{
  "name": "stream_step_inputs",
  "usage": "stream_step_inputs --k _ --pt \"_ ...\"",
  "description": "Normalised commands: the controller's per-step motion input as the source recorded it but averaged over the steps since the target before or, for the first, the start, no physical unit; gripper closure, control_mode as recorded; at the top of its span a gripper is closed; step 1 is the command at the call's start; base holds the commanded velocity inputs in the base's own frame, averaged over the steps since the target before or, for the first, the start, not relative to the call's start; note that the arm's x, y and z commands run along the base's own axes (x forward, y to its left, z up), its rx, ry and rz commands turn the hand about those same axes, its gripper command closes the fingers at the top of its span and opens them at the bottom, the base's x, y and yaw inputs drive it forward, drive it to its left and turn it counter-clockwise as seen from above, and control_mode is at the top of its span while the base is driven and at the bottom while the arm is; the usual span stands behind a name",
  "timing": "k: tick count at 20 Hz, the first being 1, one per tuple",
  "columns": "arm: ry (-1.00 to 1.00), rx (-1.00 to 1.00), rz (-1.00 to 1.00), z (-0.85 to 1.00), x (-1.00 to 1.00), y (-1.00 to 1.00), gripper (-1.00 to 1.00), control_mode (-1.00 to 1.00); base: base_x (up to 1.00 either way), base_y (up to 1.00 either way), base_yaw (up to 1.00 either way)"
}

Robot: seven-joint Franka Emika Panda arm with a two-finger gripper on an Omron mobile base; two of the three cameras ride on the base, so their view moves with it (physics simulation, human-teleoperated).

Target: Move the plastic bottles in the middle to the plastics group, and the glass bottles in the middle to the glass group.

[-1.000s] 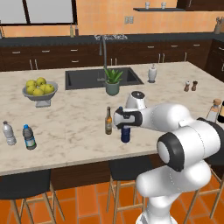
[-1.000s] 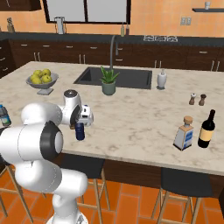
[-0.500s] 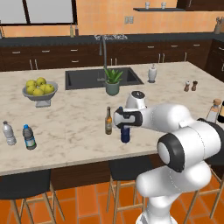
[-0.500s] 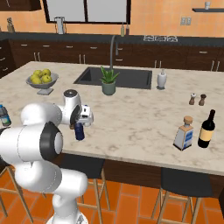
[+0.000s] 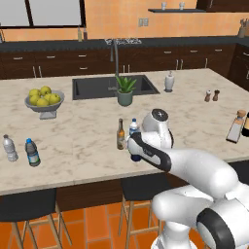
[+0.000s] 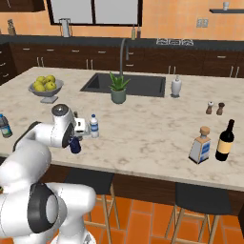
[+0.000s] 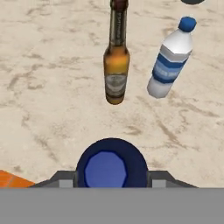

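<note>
The gripper (image 7: pixel 111 180) has its jaws closed on the navy bottle (image 7: pixel 111 169), directly below the hand. Beyond that bottle stand the amber bottle (image 7: pixel 116 65) and the clear bottle (image 7: pixel 169 59).

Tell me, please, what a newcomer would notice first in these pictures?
Probably the gripper holding the navy bottle near the counter's front edge, seen from above in the hand view. Just beyond stand the amber bottle and the clear blue-labelled bottle, apart from each other.
</note>
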Motion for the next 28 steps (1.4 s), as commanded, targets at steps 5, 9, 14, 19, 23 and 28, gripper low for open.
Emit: stream_step_inputs --k 5,9,14,19,23,28 --pt "0.0 0.0 0.21 0.46 -0.33 0.71 1.0 -1.0 0.0 0.0 0.0" --pt "0.0 0.0 0.18 0.37 -0.02 0.96 1.0 -1.0 0.0 0.0 0.0" --pt "0.0 0.0 0.15 0.07 0.04 1.0 1.0 -1.0 0.0 0.0 0.0" --pt "0.0 0.0 0.12 0.0 0.46 0.91 1.0 -1.0 0.0 0.0 0.0" --pt "0.0 0.0 0.08 0.11 0.5 0.75 1.0 -1.0 0.0 0.0 0.0" --pt "0.0 0.0 0.07 0.14 0.49 0.64 1.0 -1.0 0.0 0.0 0.0"
